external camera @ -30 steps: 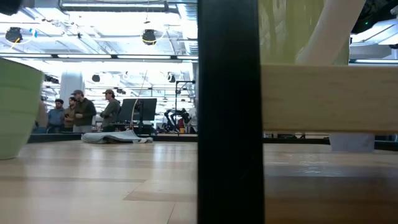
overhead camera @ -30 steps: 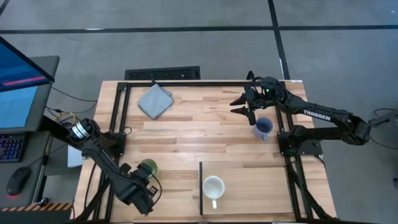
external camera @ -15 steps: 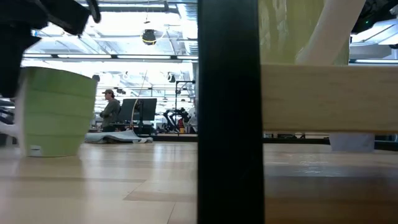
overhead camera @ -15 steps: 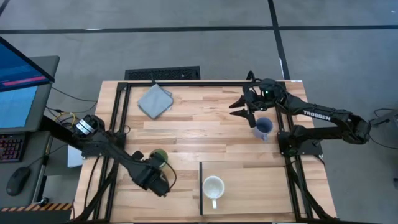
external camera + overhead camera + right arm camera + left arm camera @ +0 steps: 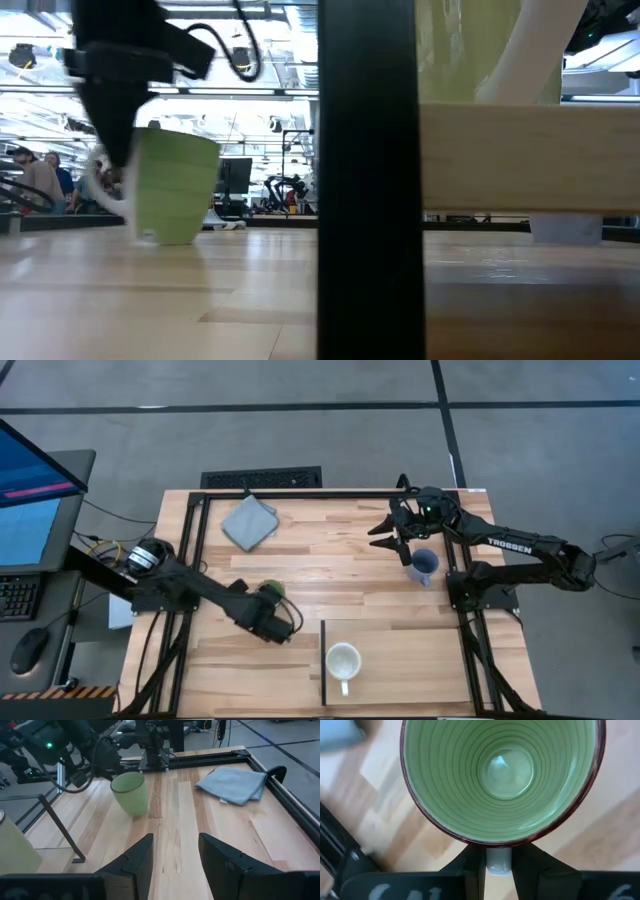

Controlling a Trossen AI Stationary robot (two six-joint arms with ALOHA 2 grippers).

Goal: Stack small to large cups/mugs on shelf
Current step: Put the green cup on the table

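Observation:
The bright green mug [image 5: 268, 592] stands upright left of the table's middle, held by my left gripper [image 5: 269, 602], which is shut on it; the left wrist view looks straight down into the green mug [image 5: 500, 770]. The cream-white mug [image 5: 343, 660] sits on the light-wood shelf [image 5: 420, 670] at the near edge. The blue-grey mug [image 5: 424, 565] stands on the table at the right. My right gripper [image 5: 392, 532] hovers open just left of and beyond it, touching nothing. My left gripper pinches the green mug's pale handle [image 5: 498, 861] between its two fingers, one on each side, coming from the table's near-left side. The mug stays upright; in the low view its base [image 5: 165, 240] is at table level, and I cannot tell whether it rests or hovers.
A folded grey cloth [image 5: 248, 520] lies at the far left of the table. The shelf's dark strip [image 5: 322, 660] stands between the green mug and the cream-white mug. In the low view that dark strip [image 5: 365, 180] blocks the middle. People stand in the room behind.
My left gripper has carried the green mug from the table's near-left corner toward the right and toward the far edge, to beyond and well left of the shelf's dark strip. The mug has stayed upright. The right arm has kept still.

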